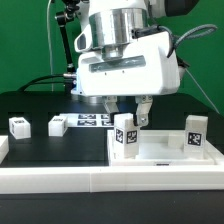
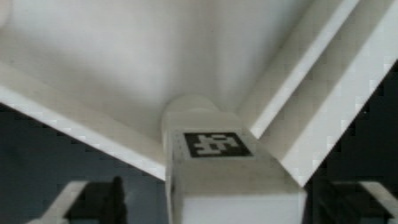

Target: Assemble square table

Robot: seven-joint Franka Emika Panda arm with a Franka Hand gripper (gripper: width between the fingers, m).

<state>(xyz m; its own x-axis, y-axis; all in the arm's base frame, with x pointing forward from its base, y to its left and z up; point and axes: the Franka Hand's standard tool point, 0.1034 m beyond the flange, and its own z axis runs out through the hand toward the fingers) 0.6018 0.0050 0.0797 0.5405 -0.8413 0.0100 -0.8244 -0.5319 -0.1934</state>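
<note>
The gripper (image 1: 130, 113) hangs with its 2 fingers closed on the top of a leg. Right under them, that leg (image 1: 124, 137) stands up on the square table top (image 1: 165, 155), likely in its hole so it cannot fall.

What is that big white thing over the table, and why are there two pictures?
That is the hand of a robot arm, with two fingers for pinching. One picture comes from a camera off to the side; the other from a camera on the robot's wrist, looking down past the fingers. On the black table lies a white square tabletop. Two leg blocks stand on it: the first leg right under the hand, the second leg toward the exterior view's right. Two loose blocks lie near a flat marker board, and a long white rail lies in front. The fingers are closed on the first leg, so it is held.
</note>
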